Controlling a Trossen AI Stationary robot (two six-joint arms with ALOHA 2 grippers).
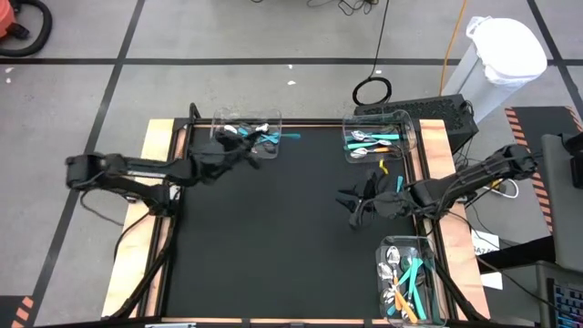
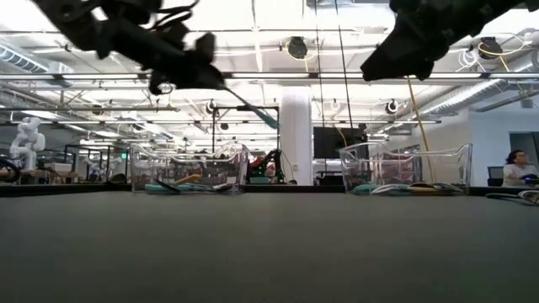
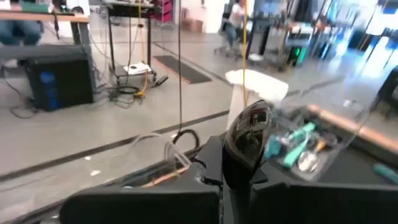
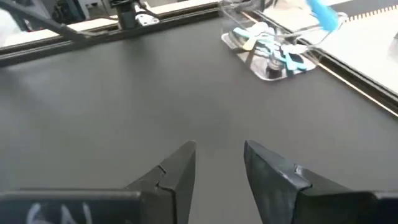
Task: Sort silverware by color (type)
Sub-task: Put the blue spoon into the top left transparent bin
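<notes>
Left pincer clenched on teal-handled spoon, raised above far-left bin; in low view spoon handle slants down from pincer, clear of bin. Spoon bowl shows at fingertips in left wrist view. Right pincer released, fingers parted, nothing between; hovers over black table, between far-right bin and near-right bin. Remaining silverware lies in three bins: teal with orange in far pair, teal with orange in near-right.
</notes>
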